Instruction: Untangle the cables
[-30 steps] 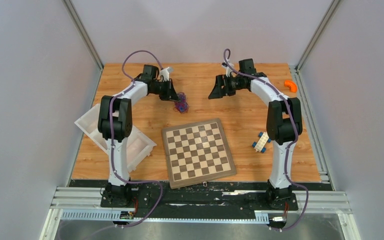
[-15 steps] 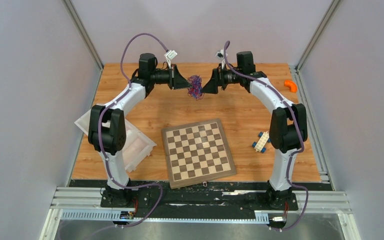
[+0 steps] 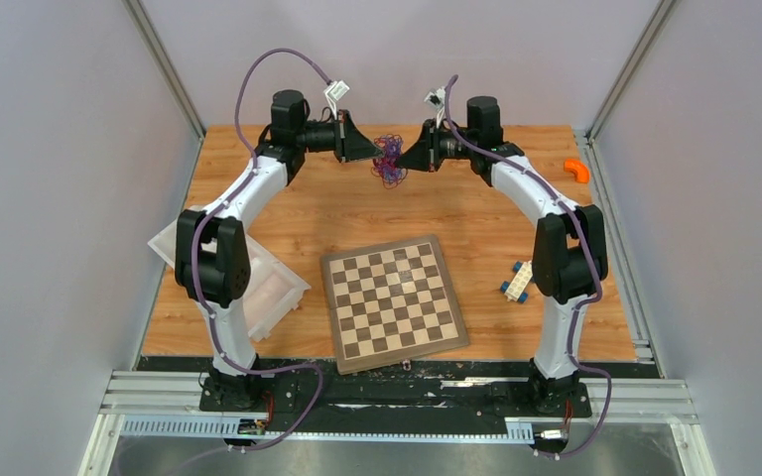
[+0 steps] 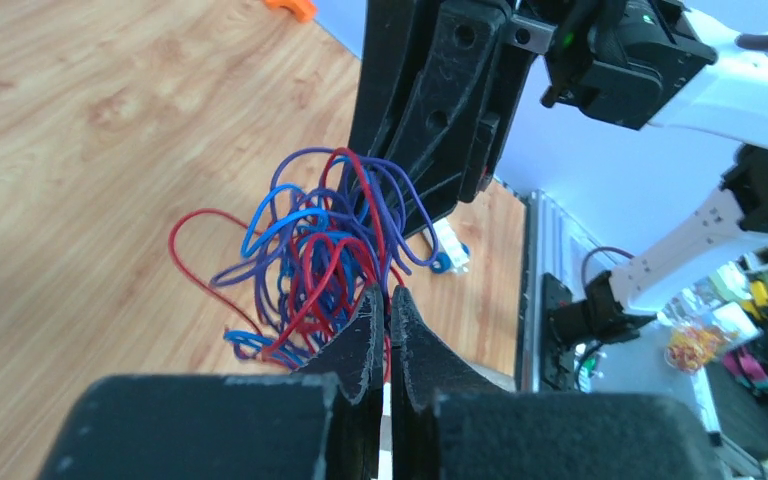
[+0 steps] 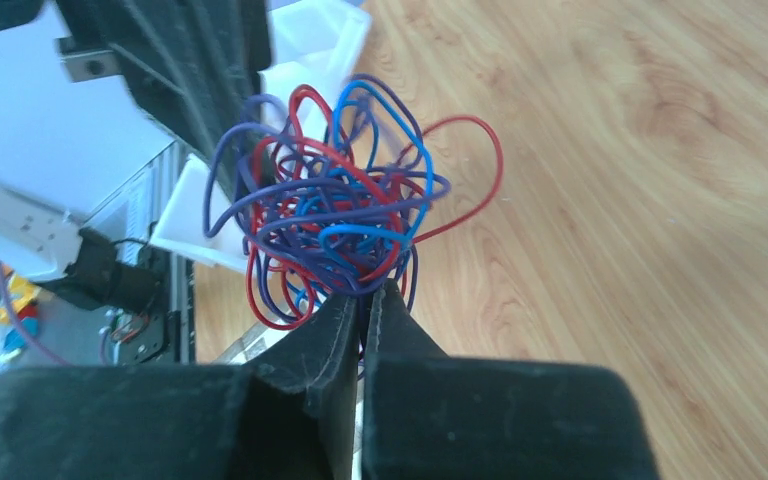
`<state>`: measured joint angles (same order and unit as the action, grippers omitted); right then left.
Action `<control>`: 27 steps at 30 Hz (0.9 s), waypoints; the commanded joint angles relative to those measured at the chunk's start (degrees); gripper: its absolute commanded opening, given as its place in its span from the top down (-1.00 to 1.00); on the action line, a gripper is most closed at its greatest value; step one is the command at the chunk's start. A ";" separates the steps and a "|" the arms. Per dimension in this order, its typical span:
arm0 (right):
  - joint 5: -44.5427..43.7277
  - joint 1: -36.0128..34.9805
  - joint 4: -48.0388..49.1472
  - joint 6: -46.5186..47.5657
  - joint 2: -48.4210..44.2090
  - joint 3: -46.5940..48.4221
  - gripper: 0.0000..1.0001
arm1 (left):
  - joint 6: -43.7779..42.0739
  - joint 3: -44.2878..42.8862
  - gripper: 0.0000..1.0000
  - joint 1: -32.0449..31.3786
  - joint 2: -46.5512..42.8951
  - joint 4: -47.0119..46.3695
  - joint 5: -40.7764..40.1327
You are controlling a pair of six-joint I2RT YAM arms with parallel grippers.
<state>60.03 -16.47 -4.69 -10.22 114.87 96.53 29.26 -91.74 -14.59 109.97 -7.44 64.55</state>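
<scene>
As the left end effector (image 4: 388,300) and right end effector (image 5: 365,295) pinch the cables (image 3: 390,159) from opposite sides, the red, blue and purple ball hangs between them above the worktop (image 3: 298,213). No strand appears freed; untangling lies ahead.

The cables (image 3: 389,161) form one three-colour tangle. There is one each of left gripper (image 3: 370,152), right gripper (image 3: 406,159), chessboard (image 3: 393,300), tray (image 3: 293,289), orange piece (image 3: 577,170), toy brick (image 3: 520,281).

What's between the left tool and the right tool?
The cables, a tangled red, blue and purple ball, pinched by left tool and right tool; top external view shows it.
</scene>
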 commanded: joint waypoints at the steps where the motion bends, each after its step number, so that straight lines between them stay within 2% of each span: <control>1: -9.21 4.03 2.42 1.79 -3.35 -2.83 1.00 | -7.24 -3.58 1.00 1.27 -2.82 9.13 -8.02; 4: -18.09 7.86 -0.89 5.17 -5.44 -4.36 1.00 | -10.24 -1.25 1.00 3.35 -5.66 12.55 -11.99; 7: -21.08 10.17 -1.50 6.38 -6.81 -5.57 1.00 | -15.14 0.11 1.00 4.45 -8.93 15.81 -13.46; 11: -18.79 10.49 -1.55 8.02 -7.33 -5.13 1.00 | -25.04 1.67 1.00 4.60 -11.93 22.63 -11.86; 14: -11.40 10.20 -1.28 7.60 -6.47 -3.66 1.00 | -32.40 2.81 1.00 4.51 -13.24 27.46 -10.65; 15: -9.49 9.80 -1.17 7.74 -6.39 -3.17 1.00 | -35.38 2.76 0.94 4.16 -13.27 29.63 -10.91; 16: -7.47 9.29 -0.93 8.40 -6.33 -3.09 1.00 | -36.89 2.15 0.80 3.97 -13.09 30.62 -10.93; 17: -5.42 8.75 -0.68 9.33 -6.39 -3.00 1.00 | -39.45 1.64 0.38 3.65 -12.97 32.38 -10.94; 18: -3.44 8.19 -0.67 9.88 -6.57 -2.97 1.00 | -40.33 0.03 0.12 3.33 -12.44 33.05 -10.94; 19: -1.77 7.61 -0.68 11.86 -6.92 -3.02 1.00 | -41.21 -1.59 -0.31 3.16 -12.17 33.53 -10.57; 21: 1.70 6.48 -0.74 14.41 -7.72 -3.32 1.00 | -40.15 -3.11 -0.90 2.65 -11.50 31.27 -10.51; 23: 4.80 5.32 -0.81 16.57 -8.68 -3.76 1.00 | -40.09 -4.30 -0.99 1.84 -10.18 28.48 -10.40; 27: 8.24 3.34 -0.76 18.49 -10.37 -4.10 1.00 | -42.71 -7.29 -1.00 -1.05 -6.75 27.57 -10.89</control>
<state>60.20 -11.53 -7.29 3.29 109.75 91.18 -8.91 -94.61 -13.17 100.47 22.61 53.01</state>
